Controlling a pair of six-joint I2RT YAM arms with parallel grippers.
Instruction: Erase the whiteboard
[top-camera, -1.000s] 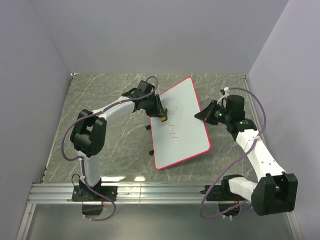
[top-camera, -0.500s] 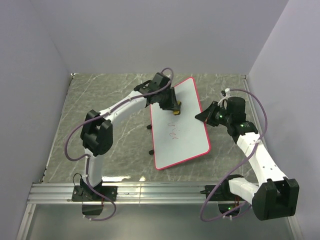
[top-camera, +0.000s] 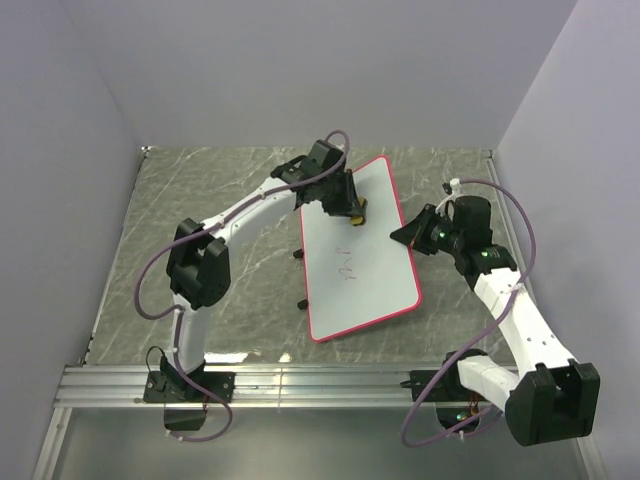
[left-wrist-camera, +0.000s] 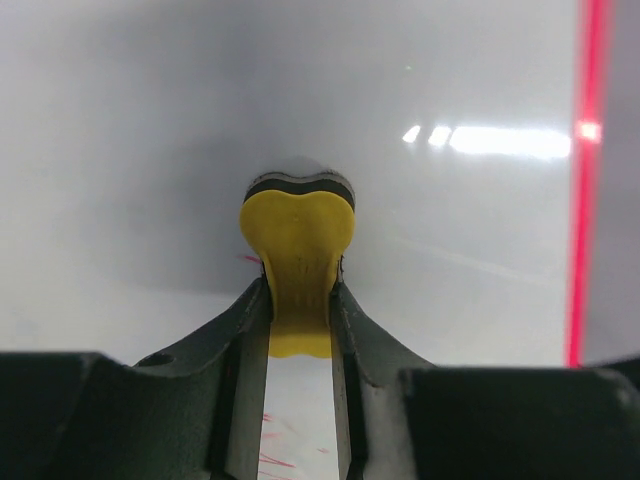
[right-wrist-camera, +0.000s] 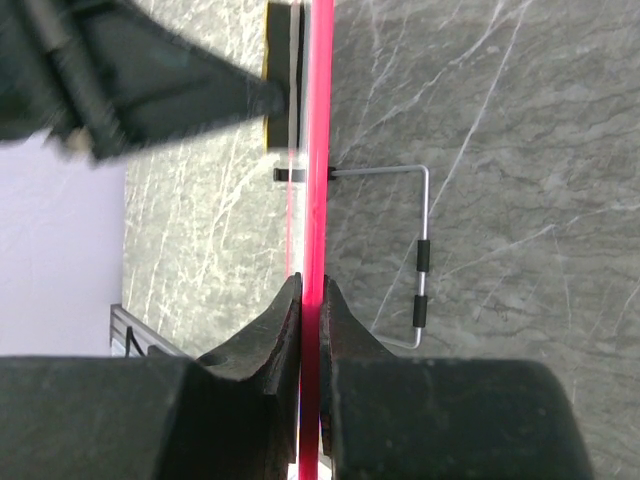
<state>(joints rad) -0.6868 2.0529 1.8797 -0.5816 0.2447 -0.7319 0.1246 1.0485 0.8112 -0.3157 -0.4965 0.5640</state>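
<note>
The whiteboard (top-camera: 360, 250) is white with a red-pink rim and stands tilted on wire legs in the middle of the table. Faint red scribbles (top-camera: 347, 270) mark its centre. My left gripper (top-camera: 354, 211) is shut on a yellow bone-shaped eraser (left-wrist-camera: 297, 240) and presses it on the board's upper part. Red strokes show just behind the eraser in the left wrist view. My right gripper (top-camera: 404, 233) is shut on the board's right rim (right-wrist-camera: 318, 200), seen edge-on in the right wrist view.
A bent wire leg with black sleeves (right-wrist-camera: 421, 265) sticks out behind the board. The table is grey marble (top-camera: 210, 200). Walls close in on three sides, and a metal rail (top-camera: 300, 385) runs along the near edge.
My left gripper has carried the eraser from the board's left edge up and right onto the upper part of the board. The right gripper has stayed clamped on the rim.
</note>
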